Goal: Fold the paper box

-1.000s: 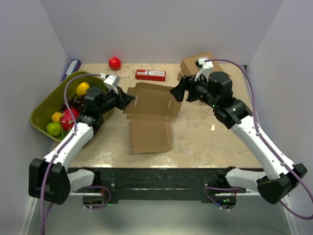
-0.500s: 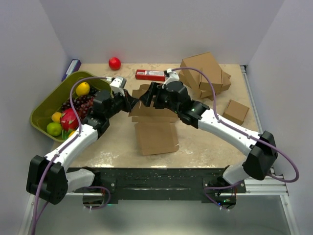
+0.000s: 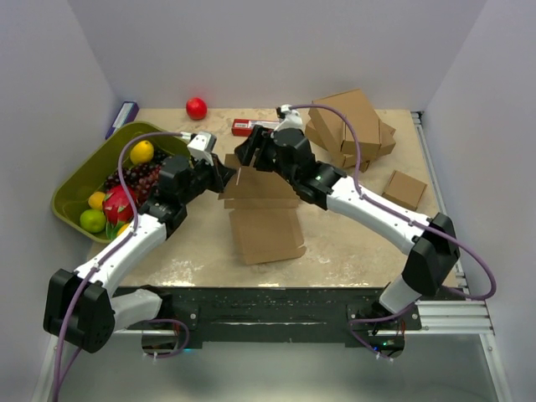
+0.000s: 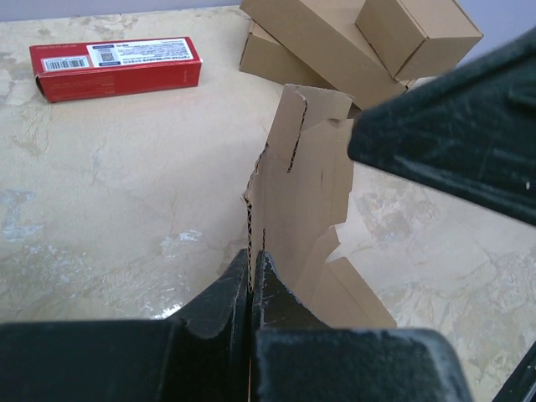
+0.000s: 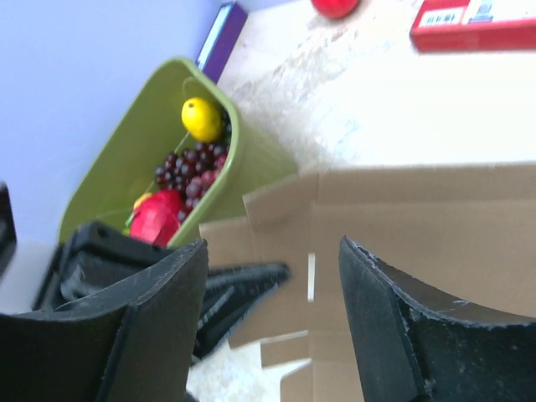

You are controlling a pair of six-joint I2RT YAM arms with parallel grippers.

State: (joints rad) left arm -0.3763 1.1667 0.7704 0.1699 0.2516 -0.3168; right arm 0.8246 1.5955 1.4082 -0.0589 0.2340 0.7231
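Observation:
The paper box [image 3: 266, 218] is a brown die-cut cardboard sheet, its near panel flat on the table and its far part raised. My left gripper [image 3: 224, 175] is shut on the sheet's left edge, which stands upright between the fingers in the left wrist view [image 4: 251, 268]. My right gripper [image 3: 249, 154] is open and hovers over the raised far-left part of the sheet. In the right wrist view its gap [image 5: 272, 276] frames the sheet [image 5: 402, 226] with a flap and a slot, and the left gripper's fingers below.
A green basket [image 3: 84, 180] of fruit stands at the left. A red ball [image 3: 196, 108], a red carton [image 3: 251, 127] and a purple item [image 3: 122, 118] lie at the back. A pile of brown boxes [image 3: 352, 126] and a small brown box [image 3: 404, 190] sit at the right.
My right arm swung left from the sheet's right edge to above its far-left part. My left gripper kept its hold while the sheet shifted slightly right.

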